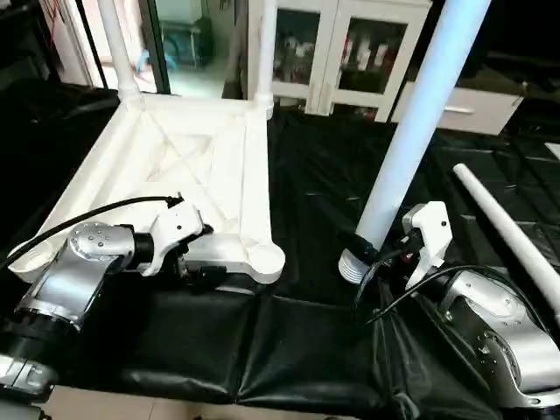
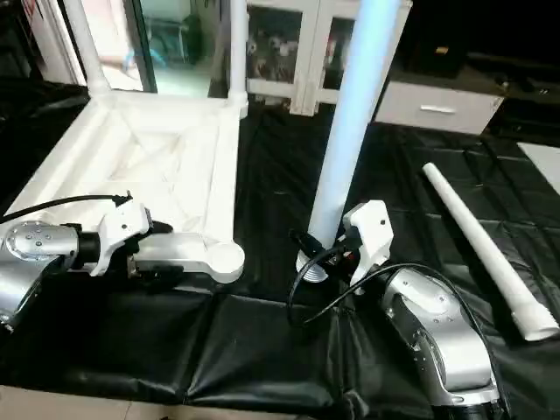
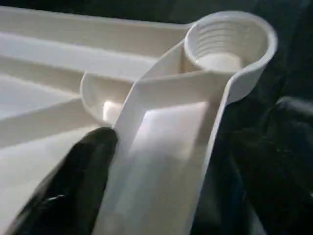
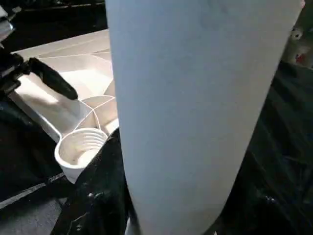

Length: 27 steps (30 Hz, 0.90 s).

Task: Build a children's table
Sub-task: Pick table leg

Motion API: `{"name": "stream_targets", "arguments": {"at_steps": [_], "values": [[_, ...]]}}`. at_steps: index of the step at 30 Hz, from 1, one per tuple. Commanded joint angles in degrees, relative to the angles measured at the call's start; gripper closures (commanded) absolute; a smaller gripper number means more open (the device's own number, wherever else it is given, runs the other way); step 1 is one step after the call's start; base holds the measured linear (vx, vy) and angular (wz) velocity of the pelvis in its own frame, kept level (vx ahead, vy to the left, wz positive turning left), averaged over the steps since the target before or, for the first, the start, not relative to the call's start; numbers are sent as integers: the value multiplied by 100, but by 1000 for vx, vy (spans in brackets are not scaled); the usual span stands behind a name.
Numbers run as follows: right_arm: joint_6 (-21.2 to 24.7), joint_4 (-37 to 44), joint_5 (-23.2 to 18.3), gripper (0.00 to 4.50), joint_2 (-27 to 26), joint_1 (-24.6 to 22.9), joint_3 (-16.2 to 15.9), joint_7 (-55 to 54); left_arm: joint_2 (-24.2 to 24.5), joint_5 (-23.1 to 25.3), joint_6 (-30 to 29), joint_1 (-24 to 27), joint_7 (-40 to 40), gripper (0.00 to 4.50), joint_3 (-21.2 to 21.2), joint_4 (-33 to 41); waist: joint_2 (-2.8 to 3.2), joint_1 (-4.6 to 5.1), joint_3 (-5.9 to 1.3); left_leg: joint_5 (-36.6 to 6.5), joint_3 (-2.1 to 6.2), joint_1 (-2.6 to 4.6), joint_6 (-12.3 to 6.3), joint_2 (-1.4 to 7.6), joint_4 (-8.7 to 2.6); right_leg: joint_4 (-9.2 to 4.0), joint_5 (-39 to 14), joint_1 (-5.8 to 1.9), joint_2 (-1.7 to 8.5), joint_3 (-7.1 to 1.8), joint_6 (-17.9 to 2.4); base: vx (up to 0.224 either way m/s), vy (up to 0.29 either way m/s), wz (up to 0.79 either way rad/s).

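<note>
A: Two legs (image 1: pixel 118 48) stand upright in the far corner sockets of the inverted top (image 1: pixel 175 166) on the counter (image 1: pixel 306 341); the near socket (image 3: pixel 227 41) is empty.

B: Left gripper (image 1: pixel 199 262): fingers clamped on the top's near rim. Right gripper (image 1: pixel 372 254): fingers closed around a tilted leg (image 1: pixel 411 122) beside that socket. The fourth leg (image 2: pixel 486 249) lies flat, well right.
</note>
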State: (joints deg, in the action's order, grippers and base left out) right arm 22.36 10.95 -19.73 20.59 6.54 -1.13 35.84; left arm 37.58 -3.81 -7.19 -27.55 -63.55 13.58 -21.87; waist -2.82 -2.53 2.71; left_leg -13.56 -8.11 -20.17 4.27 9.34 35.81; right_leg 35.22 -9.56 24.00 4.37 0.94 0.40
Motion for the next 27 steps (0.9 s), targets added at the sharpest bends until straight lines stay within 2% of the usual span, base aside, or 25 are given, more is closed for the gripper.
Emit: {"name": "stream_targets", "arguments": {"at_steps": [1, 2, 3, 6, 7, 11, 17, 19, 24, 25, 27], "values": [[32, 61, -66, 263, 96, 51, 10, 75, -21, -32, 97, -113, -165, 76, 102, -118, 42, -28, -347, -184, -24, -8, -327, 217, -492, -243, -75, -345, 287, -140, -1478, 0, 0, 0], [31, 58, -70, 263, 105, 50, 18, 125, -44, 17, 240, -197, -266, 83, 147, -307, 45, -32, -341, -332, -26, -1, -294, 229, -502, -255, -279, -345, 296, -144, -1452, 0, 0, 0], [31, 55, -72, 263, 111, 50, 26, 162, -58, 58, 358, -261, -338, 87, 181, -452, 45, -44, -322, -644, -30, 12, -215, 240, -527, -307, -787, -324, 300, -156, -1322, 0, 0, 0], [28, 64, -79, 263, 134, 38, 34, 199, -54, 75, 476, -341, -508, 111, 210, -648, 79, -55, -310, -859, -34, 26, -70, 259, -553, -333, -1075, -301, 296, -159, -1230, 0, 0, 0], [31, 78, -96, 263, 152, 28, 43, 203, -23, 75, 490, -365, -630, 129, 219, -702, 71, -54, -301, -1026, -41, 27, 36, 279, -570, -341, -1253, -295, 299, -161, -1178, 0, 0, 0], [15, 97, -115, 263, 180, -19, 63, 207, 56, 164, 578, -416, -773, 150, 250, -866, 106, -68, -306, -1075, -42, 31, 113, 277, -578, -344, -1223, -283, 292, -165, -1136, 0, 0, 0], [44, 107, -116, 263, 159, -8, 69, 207, 88, 279, 761, -583, -858, 193, 269, -1278, 114, -87, -332, -841, -51, 40, 102, 265, -562, -294, -710, -295, 275, -151, -1246, 0, 0, 0], [49, 108, -116, 263, 153, -3, 61, 207, 116, 338, 840, -639, -885, 211, 270, -1442, 92, -94, -324, -793, -51, 28, 70, 267, -562, -292, -657, -308, 282, -155, -1270, 0, 0, 0], [66, 106, -136, 263, 170, 18, 53, 226, 156, 368, 939, -718, -937, 244, 216, -1658, 86, -96, -315, -943, -53, 39, 111, 281, -573, -308, -890, -298, 299, -158, -1262, 0, 0, 0], [67, 105, -138, 263, 172, 19, 54, 228, 155, 367, 950, -726, -942, 273, 212, -1677, 81, -96, -313, -977, -49, 35, 121, 284, -578, -311, -956, -301, 305, -161, -1245, 0, 0, 0], [66, 95, -140, 263, 181, 23, 55, 242, 143, 350, 966, -737, -963, 279, 204, -1704, 72, -98, -307, -1008, -45, 37, 129, 292, -585, -316, -1040, -294, 312, -164, -1222, 0, 0, 0]]}}
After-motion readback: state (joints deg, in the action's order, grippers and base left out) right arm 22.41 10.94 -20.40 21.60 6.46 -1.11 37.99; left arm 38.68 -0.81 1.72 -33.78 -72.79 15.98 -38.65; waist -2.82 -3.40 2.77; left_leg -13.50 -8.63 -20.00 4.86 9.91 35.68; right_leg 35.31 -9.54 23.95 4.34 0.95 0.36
